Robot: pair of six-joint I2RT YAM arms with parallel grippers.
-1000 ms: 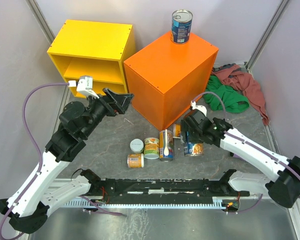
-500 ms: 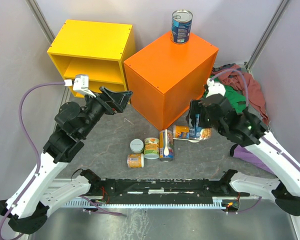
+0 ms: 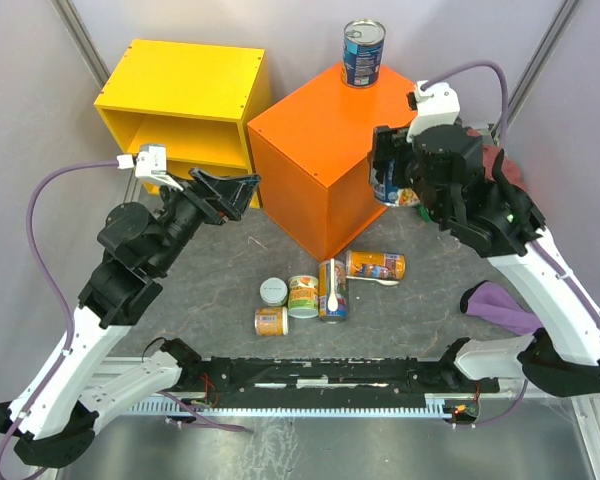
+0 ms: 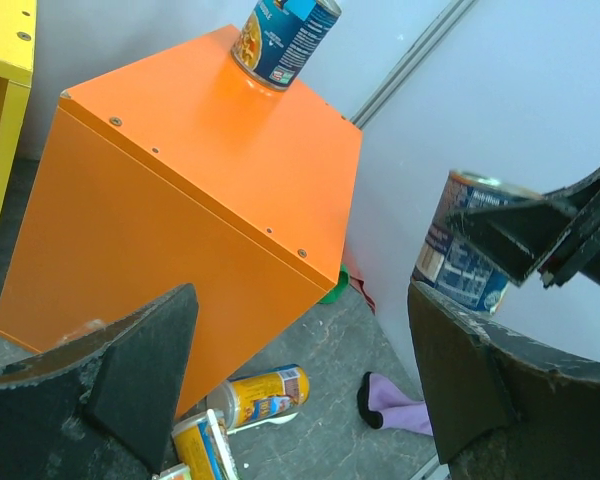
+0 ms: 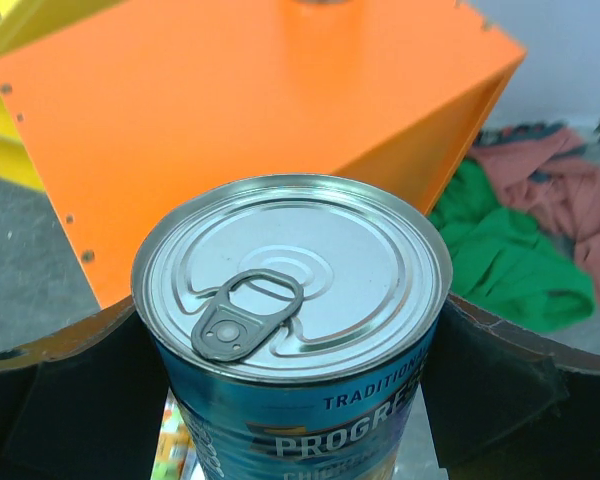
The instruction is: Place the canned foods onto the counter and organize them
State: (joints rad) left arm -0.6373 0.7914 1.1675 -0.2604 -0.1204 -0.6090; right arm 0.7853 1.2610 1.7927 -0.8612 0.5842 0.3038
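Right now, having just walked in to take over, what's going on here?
The right gripper holds a blue-labelled metal tin in the air beside the orange box-shaped cabinet. One blue tin already stands on the cabinet's far corner. Five more tins sit on the grey table. The left gripper hangs open and empty.

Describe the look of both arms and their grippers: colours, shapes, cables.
The left arm and right arm have white lower links and black joints and wrists. A purple cable loops to a small white module on each wrist. The left gripper and right gripper carry black, wedge-shaped fingers with rough pads.
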